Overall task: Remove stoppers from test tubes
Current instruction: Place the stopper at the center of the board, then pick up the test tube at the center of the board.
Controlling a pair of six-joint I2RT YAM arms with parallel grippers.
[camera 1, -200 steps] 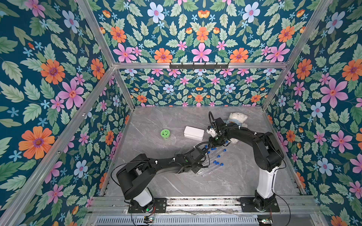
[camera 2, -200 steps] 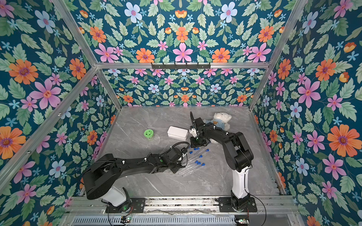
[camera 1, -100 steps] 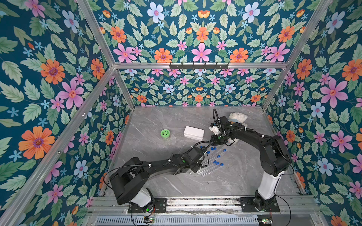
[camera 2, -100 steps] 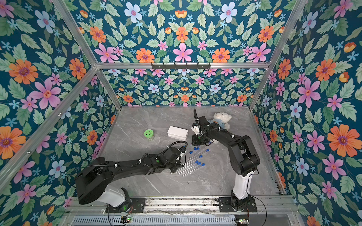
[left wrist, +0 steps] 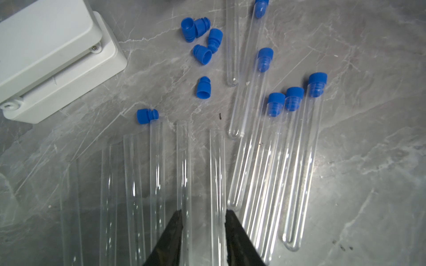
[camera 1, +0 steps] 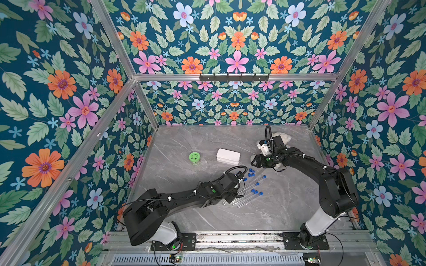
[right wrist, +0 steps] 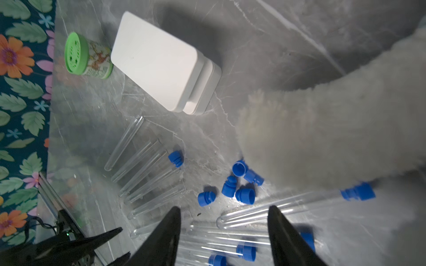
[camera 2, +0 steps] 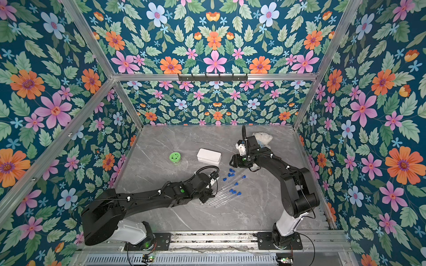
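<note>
Left gripper (left wrist: 204,215) first: its black fingers (left wrist: 170,237) sit a narrow gap apart and aren't squeezing anything. Two of the long, thin, clear test tubes (left wrist: 216,172) show through that gap, well below the fingers. Both lie flat on the grey marble-look tabletop (left wrist: 368,161), open mouths pointing away from the fingertips.

Outside one finger there's a row of a few more unplugged tubes. Outside the other finger is a bunch with plugs in; I count five plugged. Ahead of the fingertips, past the tube mouths, six of the tiny bright blue plastic stoppers (left wrist: 203,88) lie loose. One sits right at a tube's mouth and four are clumped further out. Beyond the unplugged row is a white rectangular plastic box (left wrist: 53,57).

Right gripper (right wrist: 223,210): fingers (right wrist: 161,237) spread wide, nothing between them. The same clump of loose stoppers is just past the fingertips, and a plugged tube lies crosswise right ahead of one finger. Behind the clump is a fluffy white plush thing (right wrist: 322,138); can't tell if it touches them. Farther out is the white box, and next to it a small jar with a round green lid (right wrist: 76,56).
</note>
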